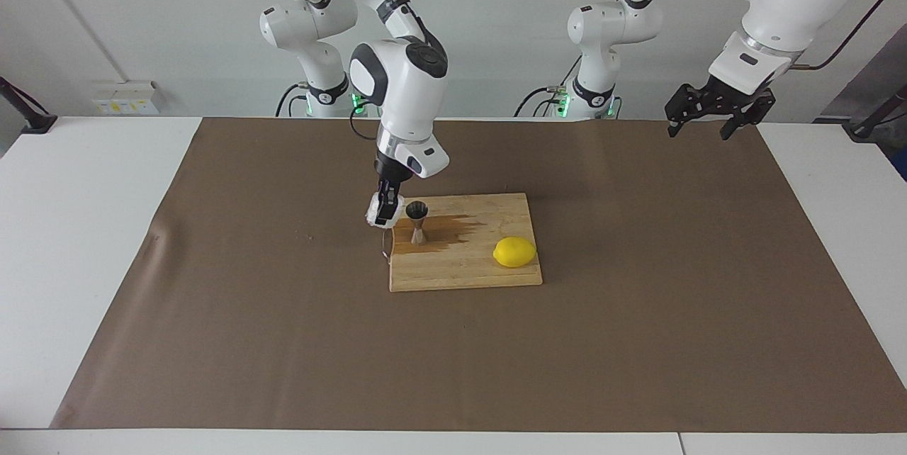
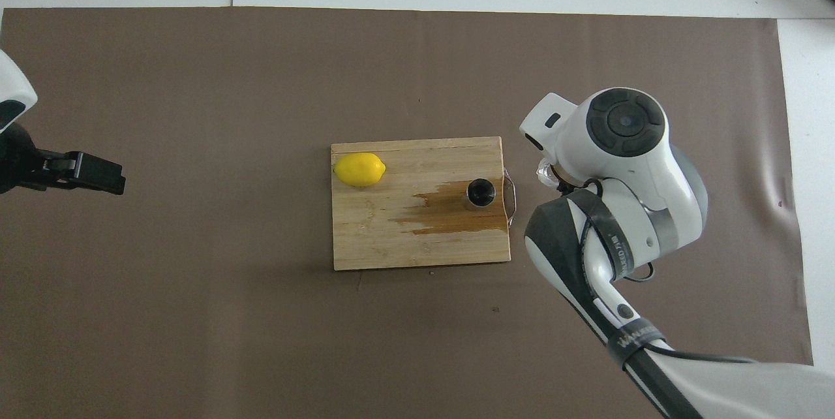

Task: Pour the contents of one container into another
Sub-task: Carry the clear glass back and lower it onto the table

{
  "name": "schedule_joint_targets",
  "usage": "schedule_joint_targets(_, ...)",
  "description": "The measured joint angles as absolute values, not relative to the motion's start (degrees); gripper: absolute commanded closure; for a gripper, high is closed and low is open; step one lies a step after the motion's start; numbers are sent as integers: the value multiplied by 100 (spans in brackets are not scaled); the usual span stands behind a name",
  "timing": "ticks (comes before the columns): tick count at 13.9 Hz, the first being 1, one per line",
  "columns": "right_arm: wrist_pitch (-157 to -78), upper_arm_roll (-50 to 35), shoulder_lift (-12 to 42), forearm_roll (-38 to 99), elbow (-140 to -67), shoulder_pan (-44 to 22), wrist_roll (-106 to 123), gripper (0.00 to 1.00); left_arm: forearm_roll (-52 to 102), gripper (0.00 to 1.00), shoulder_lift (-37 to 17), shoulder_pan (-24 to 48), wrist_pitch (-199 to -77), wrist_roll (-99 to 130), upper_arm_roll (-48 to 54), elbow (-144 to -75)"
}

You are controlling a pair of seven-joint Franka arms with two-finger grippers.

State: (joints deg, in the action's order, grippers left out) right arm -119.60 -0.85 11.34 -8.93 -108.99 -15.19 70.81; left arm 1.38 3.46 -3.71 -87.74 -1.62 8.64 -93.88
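1 glass cup (image 1: 375, 211) in the clamped right gripper (image 1: 383, 214), beside 1 jigger (image 1: 417, 222); left gripper (image 1: 703, 118) spread wide.

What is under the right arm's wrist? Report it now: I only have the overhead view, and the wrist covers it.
Observer: The right gripper is shut on the faceted glass cup.
Operator: Give me the cup's height against the jigger.
Observer: The cup hangs about level with the rim of the steel jigger, which stands upright on the cutting board.
Operator: Report the left gripper's height.
Observer: The left gripper hangs open, well above the table at the left arm's end; that arm waits.
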Motion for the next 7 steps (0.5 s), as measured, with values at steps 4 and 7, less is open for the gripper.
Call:
schedule_joint_targets(4, -12235, -80, 1141, -628, -11287, -902, 7753, 100, 138, 0, 346, -372, -8774, -162, 864, -9388)
schedule_joint_targets(7, -12469, -79, 1127, -392, -11615, -616, 8050, 100, 138, 0, 346, -372, -8774, -162, 864, -9388)
